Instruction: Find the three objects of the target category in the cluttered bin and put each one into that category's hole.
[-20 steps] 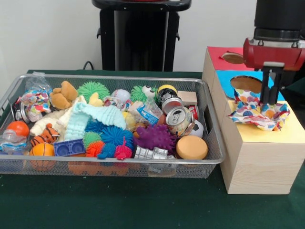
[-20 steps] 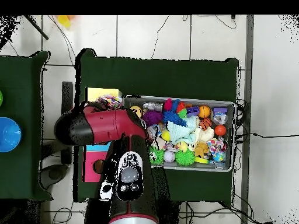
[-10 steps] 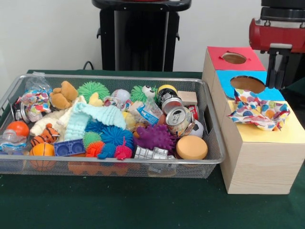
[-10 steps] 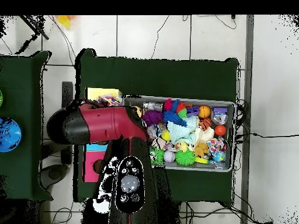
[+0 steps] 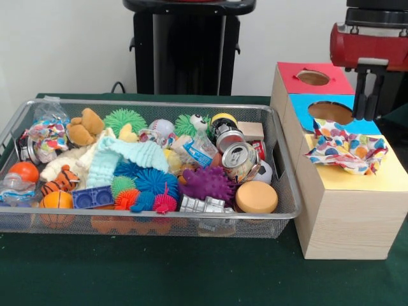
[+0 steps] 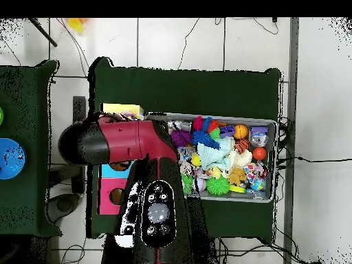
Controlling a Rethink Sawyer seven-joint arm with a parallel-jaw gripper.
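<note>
green cloth covers the table under the wooden box [image 5: 344,185]. a second ago the gripper [image 5: 368,115] pinched the patterned cloth [image 5: 346,151]; now it has lifted clear, jaws closed and empty. that cloth sits bunched on the box's yellow section, not visibly through any hole.

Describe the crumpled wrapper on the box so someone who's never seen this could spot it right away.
Start at the wooden box right of the wire bin; its top runs red, blue, then yellow. The wrapper lies crumpled on the yellow section, below the pincer. It alone there is white with multicoloured dots.
</note>
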